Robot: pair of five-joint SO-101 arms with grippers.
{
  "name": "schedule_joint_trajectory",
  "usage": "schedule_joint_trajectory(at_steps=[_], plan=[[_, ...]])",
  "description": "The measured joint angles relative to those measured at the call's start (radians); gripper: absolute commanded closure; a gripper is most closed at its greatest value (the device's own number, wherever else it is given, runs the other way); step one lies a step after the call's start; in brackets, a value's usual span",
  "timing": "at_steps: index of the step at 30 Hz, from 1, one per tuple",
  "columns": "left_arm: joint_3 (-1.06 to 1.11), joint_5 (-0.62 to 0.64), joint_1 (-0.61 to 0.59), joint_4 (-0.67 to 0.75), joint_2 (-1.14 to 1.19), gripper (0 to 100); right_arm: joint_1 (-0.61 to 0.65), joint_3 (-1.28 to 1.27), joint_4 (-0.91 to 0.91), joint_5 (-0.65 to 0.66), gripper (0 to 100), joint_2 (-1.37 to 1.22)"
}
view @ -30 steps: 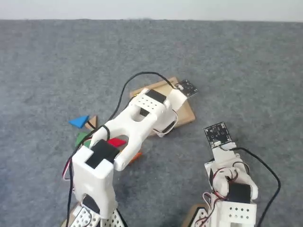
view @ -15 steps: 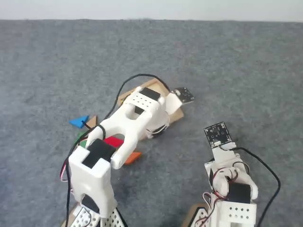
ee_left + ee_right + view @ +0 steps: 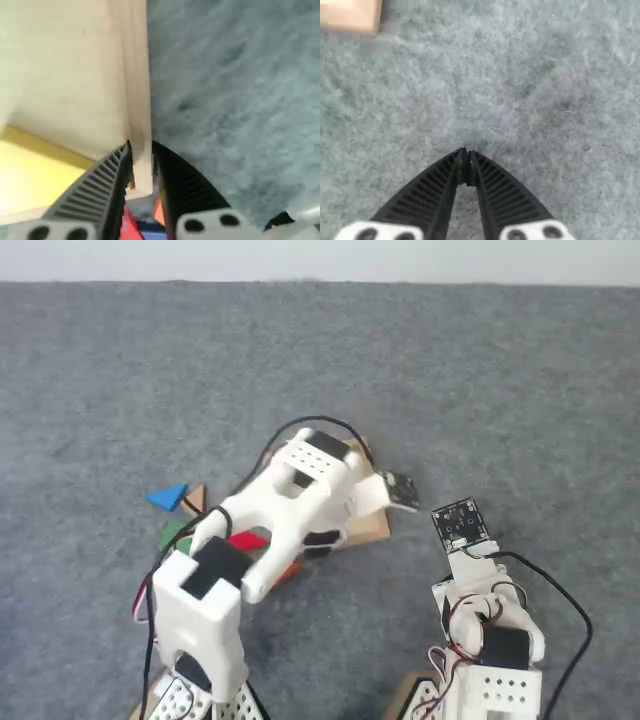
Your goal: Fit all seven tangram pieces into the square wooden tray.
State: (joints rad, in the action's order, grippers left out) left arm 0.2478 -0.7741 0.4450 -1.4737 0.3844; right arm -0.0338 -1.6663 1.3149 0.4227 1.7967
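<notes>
Grip on tray (image 3: 137, 75) rim by left gripper (image 3: 141, 150)

Up close, the left wrist view has two black ribbed jaws nearly closed, one on either side of the pale wooden rim, pinching it. A flat yellow piece (image 3: 30, 170) lies on the tray's smooth bare floor. From above, the white left arm (image 3: 290, 500) covers most of the tray, and one corner pokes out just right of centre. Loose pieces sit left of centre: blue triangle (image 3: 167, 497), brown triangle (image 3: 194, 500), green piece (image 3: 172, 534), red piece (image 3: 245, 539), orange sliver (image 3: 288, 568). The right gripper (image 3: 466, 152), seen from its own wrist, is closed tight on nothing above fuzzy grey carpet (image 3: 545, 75)
</notes>
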Motion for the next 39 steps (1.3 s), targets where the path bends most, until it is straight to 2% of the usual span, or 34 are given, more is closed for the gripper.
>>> schedule_joint_trajectory(at_steps=[4,10,17,22,24,29,34,39], plan=[[0.002,0.000,0.040,-0.026,0.000,90,0.000,0.000,0.000,0.000,99.1,0.000],[-0.054,0.000,0.038,-0.103,0.011,90,0.000,0.000,0.000,0.000,99.1,0.000],[-0.245,0.000,-0.064,-0.210,-0.002,90,0.000,0.000,0.000,0.000,99.1,0.000],[-0.247,0.046,-0.150,-0.216,-0.192,90,0.000,0.000,0.000,0.000,99.1,0.000],[-0.183,0.084,-0.196,-0.203,-0.296,90,0.000,0.000,0.000,0.000,99.1,0.000],[0.146,0.206,-0.348,-0.026,-0.505,89,0.000,0.000,0.000,0.000,99.1,0.000],[0.456,0.210,-0.506,0.040,-0.600,81,0.000,0.000,0.000,0.000,99.1,0.000],[0.562,0.152,-0.652,0.083,-0.615,79,0.000,0.000,0.000,0.000,99.1,0.000]])
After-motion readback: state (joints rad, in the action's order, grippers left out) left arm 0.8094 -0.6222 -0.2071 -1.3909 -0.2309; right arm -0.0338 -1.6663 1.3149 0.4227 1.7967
